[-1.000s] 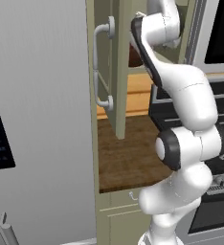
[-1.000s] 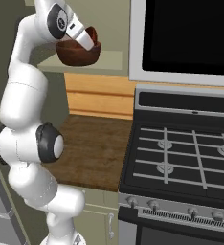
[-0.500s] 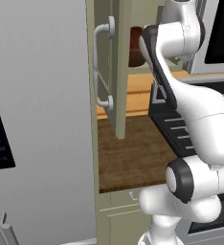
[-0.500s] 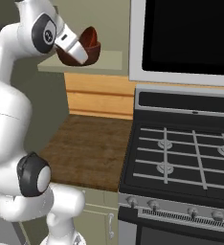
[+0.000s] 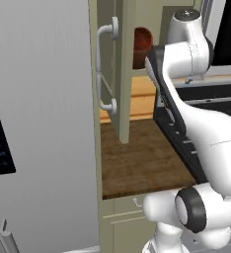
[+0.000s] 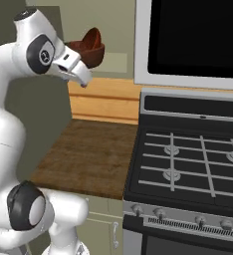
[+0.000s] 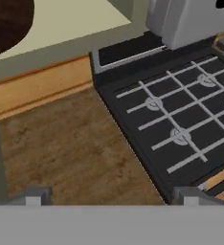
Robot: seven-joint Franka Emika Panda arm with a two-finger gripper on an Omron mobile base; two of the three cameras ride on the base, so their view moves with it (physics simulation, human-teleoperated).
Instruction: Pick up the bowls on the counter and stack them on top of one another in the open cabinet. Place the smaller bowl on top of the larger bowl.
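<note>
Bowls sit in the open cabinet (image 5: pixel 125 74): from the left base view a reddish-brown bowl (image 5: pixel 142 42) peeks past the door edge, on the shelf, with the counter (image 5: pixel 139 160) below bare, which suggests the stacking is done or nearly so. From the right base view, the smaller bowl (image 6: pixel 92 41) leans tilted inside the larger bowl (image 6: pixel 88 56), a detail the door hides elsewhere; the claw (image 6: pixel 81 75) hangs just beside them, empty. Hand view: claw fingertips (image 7: pixel 35 196) spread wide over counter and stove (image 7: pixel 176 119).
</note>
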